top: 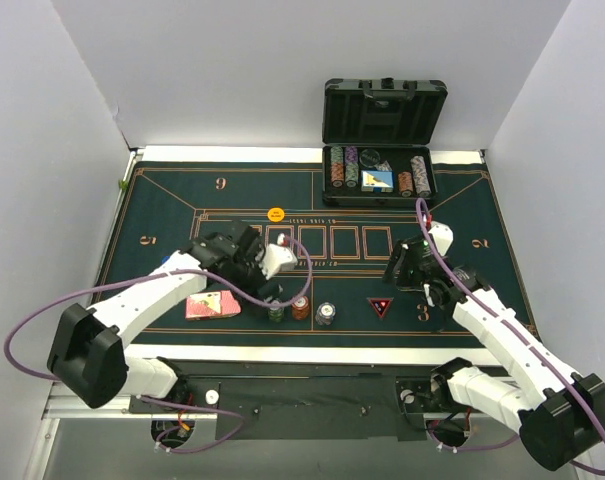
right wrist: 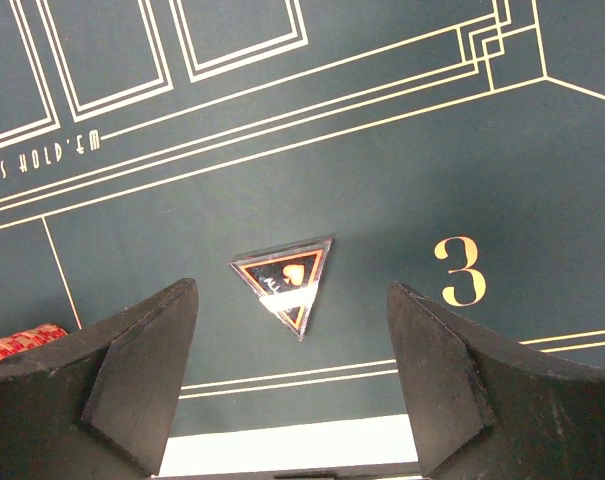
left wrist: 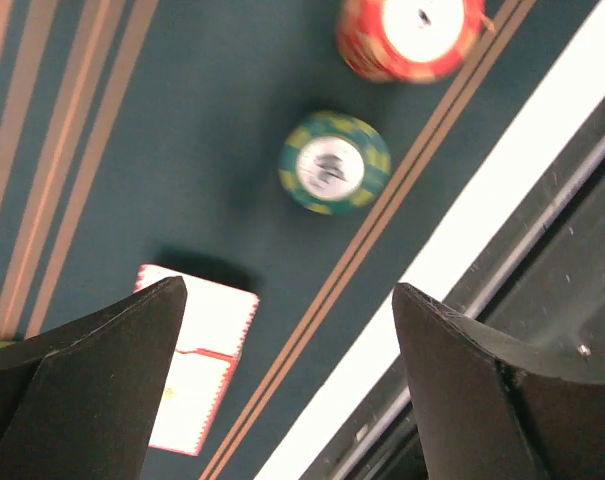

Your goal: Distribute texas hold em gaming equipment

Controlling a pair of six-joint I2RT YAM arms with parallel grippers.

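Three short chip stacks stand in a row near the mat's front edge: green (top: pixel 275 312), red (top: pixel 300 307) and grey (top: pixel 325 314). My left gripper (top: pixel 269 291) hangs just above and behind the green one. Its wrist view shows the jaws (left wrist: pixel 287 390) open and empty, with the green stack (left wrist: pixel 334 162) and red stack (left wrist: pixel 410 35) ahead. The pink-backed cards (left wrist: pixel 197 365) lie by the left finger, also visible from above (top: pixel 210 304). My right gripper (top: pixel 400 272) is open and empty (right wrist: pixel 292 390) over a black triangular marker (right wrist: pixel 285 283). An orange button disc (top: pixel 275 213) lies mid-mat.
The open black case (top: pixel 382 175) stands at the back right with more chip rows and a card box inside. The green felt mat (top: pixel 162 210) covers the table. A white strip and a black rail (left wrist: pixel 542 290) border its front edge. White walls close in on both sides.
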